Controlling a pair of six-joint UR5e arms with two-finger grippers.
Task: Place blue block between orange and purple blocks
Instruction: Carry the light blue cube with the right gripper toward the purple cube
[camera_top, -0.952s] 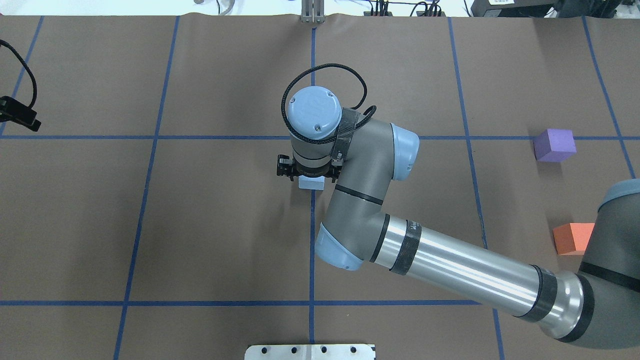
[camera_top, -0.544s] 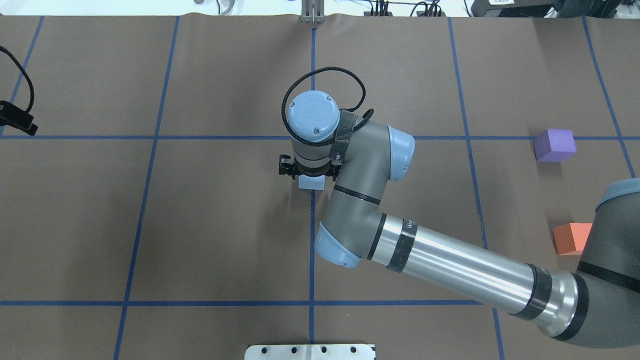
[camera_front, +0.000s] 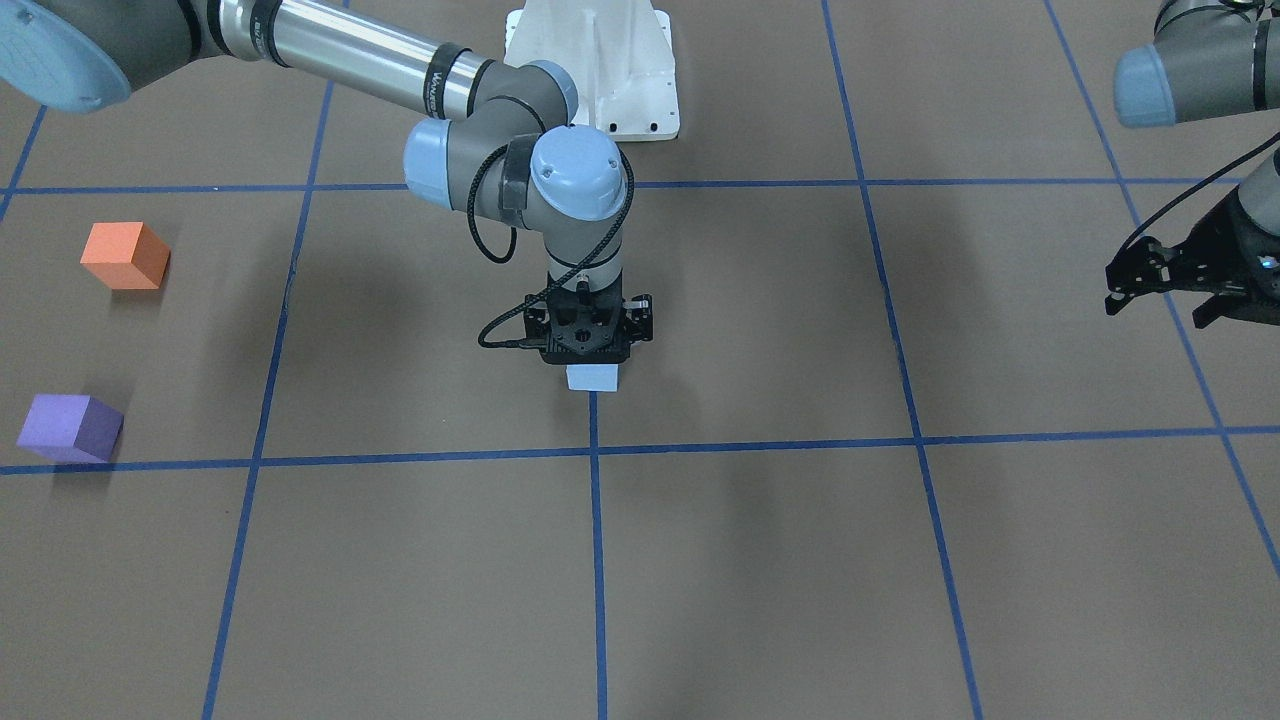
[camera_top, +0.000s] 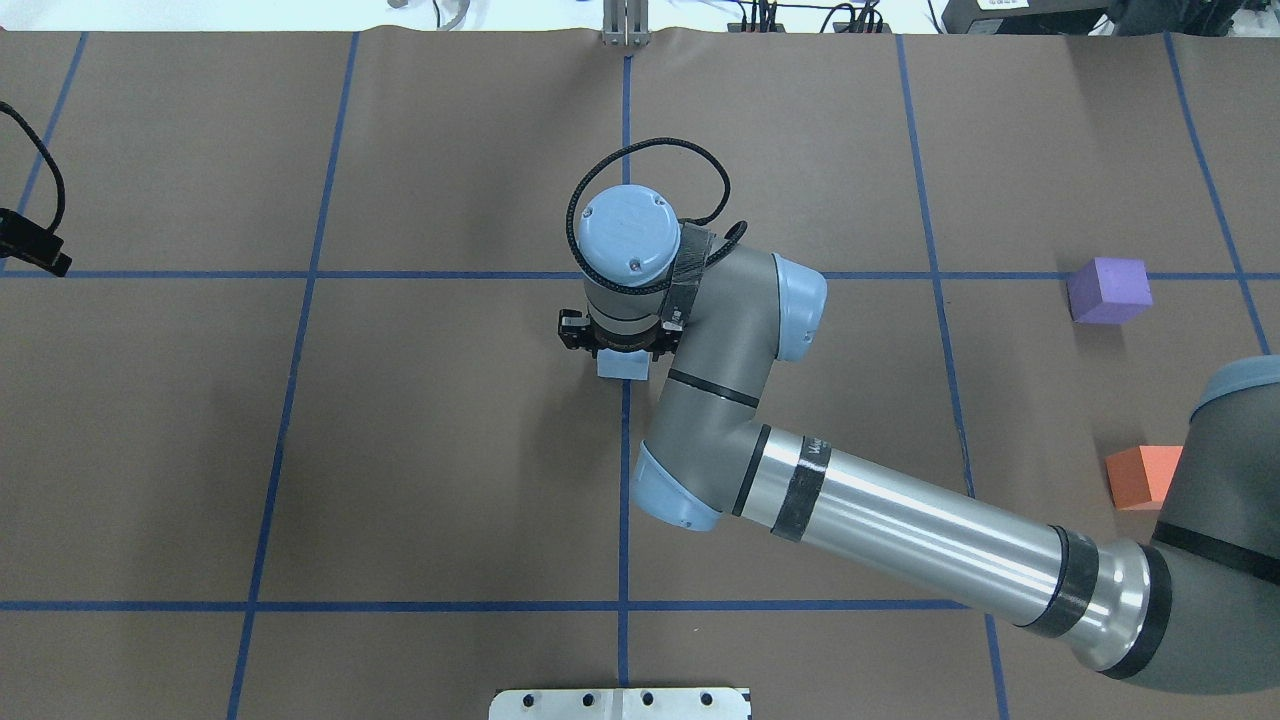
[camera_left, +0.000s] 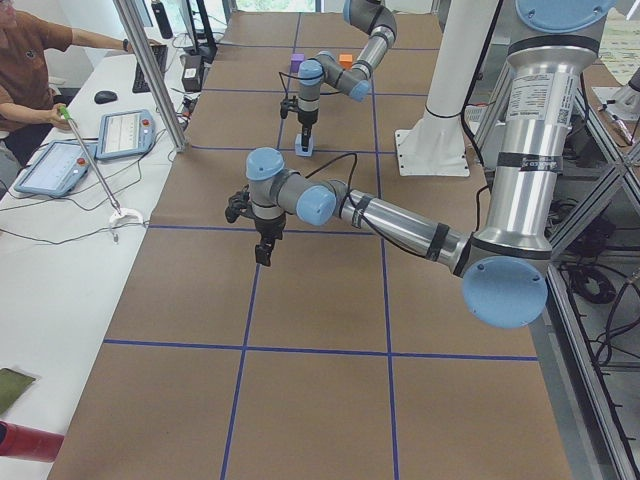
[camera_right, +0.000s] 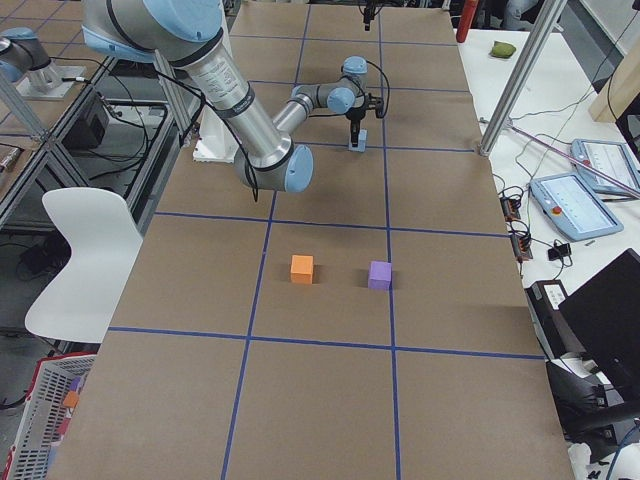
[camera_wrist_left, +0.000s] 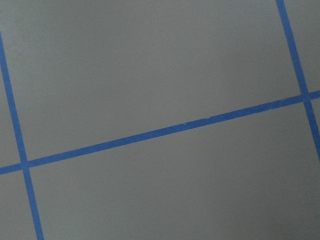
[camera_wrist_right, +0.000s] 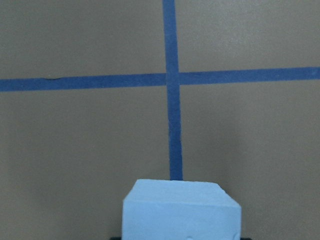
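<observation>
right gripper (camera_front: 591, 360) sits slightly lower over blue block (camera_front: 592, 378) than a second ago; closure cannot be told; pickup pending.

Silver-grey arm (camera_top: 900, 515), pale-blue joint caps (camera_top: 628, 235), black cable (camera_top: 660, 142)

No readable text, labels or numbers anywhere

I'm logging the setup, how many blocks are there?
3. The blue block is mid-table beneath the right pincer; the orange block and purple block lie apart on the robot's right. Another could hide under the arm.
</observation>
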